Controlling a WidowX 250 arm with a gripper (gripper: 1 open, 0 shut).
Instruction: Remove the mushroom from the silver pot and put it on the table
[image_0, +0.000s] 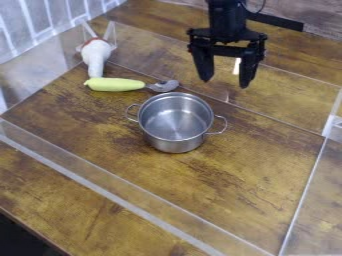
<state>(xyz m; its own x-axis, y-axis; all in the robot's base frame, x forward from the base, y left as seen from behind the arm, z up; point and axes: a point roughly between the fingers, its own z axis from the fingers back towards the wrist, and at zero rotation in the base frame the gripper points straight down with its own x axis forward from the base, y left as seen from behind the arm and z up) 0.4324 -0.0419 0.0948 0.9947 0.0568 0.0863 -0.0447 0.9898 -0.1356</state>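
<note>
1. While the black gripper (225, 70) hangs above the table (254, 170), pointing straight down, its two fingers (205, 62) stand spread apart with nothing between them; the gripper sits behind and slightly right of the silver pot (175, 121), clear of its rim.
2. The silver pot stands upright near the middle of the table, its two small loop handles at left and right; the visible interior shows only bare shiny steel, and no mushroom can be made out inside it.
3. Left of the pot and apart from it lies a yellow-green corn-like item (114, 84), resting flat, with a small grey object (163, 86) just beside its right end.
4. Behind the corn-like item, near the clear acrylic panel (54, 60), rests a white-and-red object (94, 53) that may be the mushroom, though it is too small to tell.
</note>
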